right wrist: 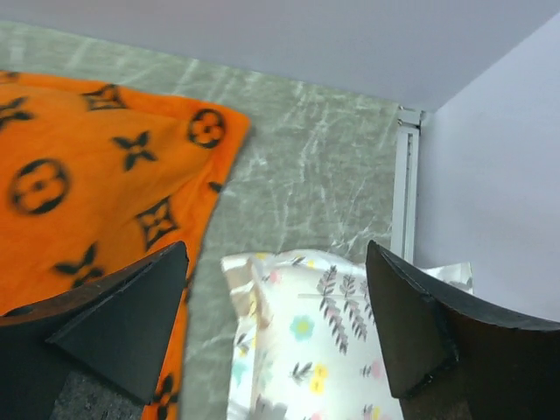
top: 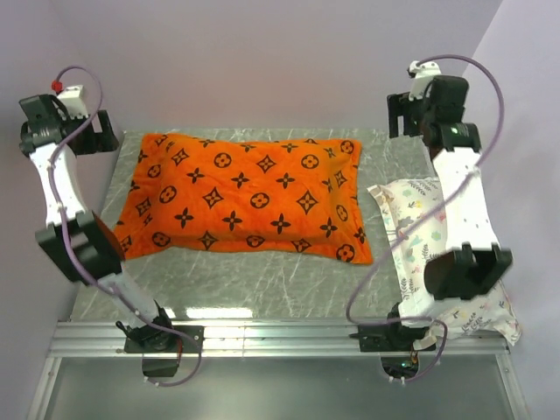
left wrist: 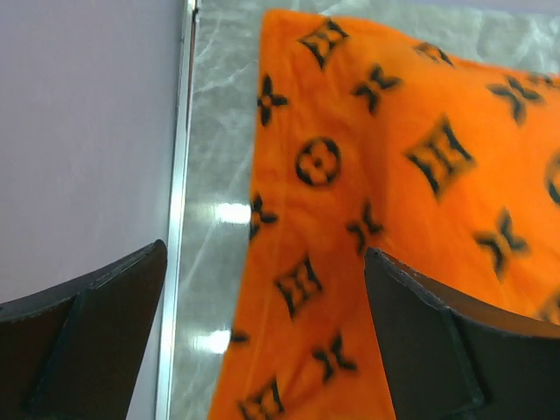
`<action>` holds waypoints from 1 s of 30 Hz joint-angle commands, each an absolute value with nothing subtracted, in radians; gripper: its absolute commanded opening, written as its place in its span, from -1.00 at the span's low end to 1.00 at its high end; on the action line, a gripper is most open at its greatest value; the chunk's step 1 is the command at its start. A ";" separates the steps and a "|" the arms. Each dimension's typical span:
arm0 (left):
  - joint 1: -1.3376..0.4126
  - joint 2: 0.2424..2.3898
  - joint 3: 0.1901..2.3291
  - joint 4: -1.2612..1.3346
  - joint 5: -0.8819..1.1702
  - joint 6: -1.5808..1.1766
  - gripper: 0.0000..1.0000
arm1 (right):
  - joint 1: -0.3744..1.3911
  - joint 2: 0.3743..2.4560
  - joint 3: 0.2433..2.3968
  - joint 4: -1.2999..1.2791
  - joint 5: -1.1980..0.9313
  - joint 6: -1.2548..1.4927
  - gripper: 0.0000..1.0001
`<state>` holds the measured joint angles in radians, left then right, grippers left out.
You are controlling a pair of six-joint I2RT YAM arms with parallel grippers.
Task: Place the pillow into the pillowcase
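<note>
1. The pillowcase [top: 245,197] is seen lying flat across the middle of the tabletop [top: 262,276], with its long sides running from left to right.
2. The pillowcase is bright orange with black flower and diamond marks, and it is flat and empty.
3. One of its far corners is found close to the far left corner of the tabletop, and its other far corner is found closer to the far right corner.
4. No plain white pillow is seen in any view, so where one might be cannot be told.
5. The left gripper [top: 96,131] is held up in the air above the far left corner of the tabletop.
6. In the left wrist view, the left gripper [left wrist: 262,254] is seen spread wide, and nothing is held in it.
7. Under it, the left end of the pillowcase [left wrist: 394,175] and a strip of bare tabletop [left wrist: 210,131] are seen.
8. The right gripper [top: 401,115] is held up above the far right corner of the tabletop.
9. In the right wrist view, the right gripper [right wrist: 277,249] is also seen spread wide, with nothing in it.
10. The white printed pillow [top: 411,210] with little plants on it is laid along the right edge of the tabletop, partly hidden by the right arm.
11. The printed pillow [right wrist: 324,332] is seen just beside the right end of the pillowcase [right wrist: 87,192], with a thin strip of tabletop [right wrist: 324,157] between them.
</note>
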<state>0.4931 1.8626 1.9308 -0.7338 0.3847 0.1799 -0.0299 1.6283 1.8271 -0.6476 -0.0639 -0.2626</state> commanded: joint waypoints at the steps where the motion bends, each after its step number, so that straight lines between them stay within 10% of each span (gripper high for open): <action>1: 0.433 1.615 1.778 -0.636 0.373 0.256 0.99 | -0.017 1.493 1.740 -0.709 -0.196 -0.264 0.79; 18: 0.129 1.309 1.272 -0.663 0.339 0.155 0.99 | 0.037 1.078 1.021 -0.628 -0.384 -0.075 0.88; 30: -0.040 1.275 1.144 -0.581 0.252 0.060 0.99 | 0.075 0.994 0.894 -0.552 -0.304 -0.049 0.90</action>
<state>-0.0292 1.2827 1.1469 -0.6407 0.2874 0.0933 0.0635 1.0271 0.8879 -0.6125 -0.3252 -0.0631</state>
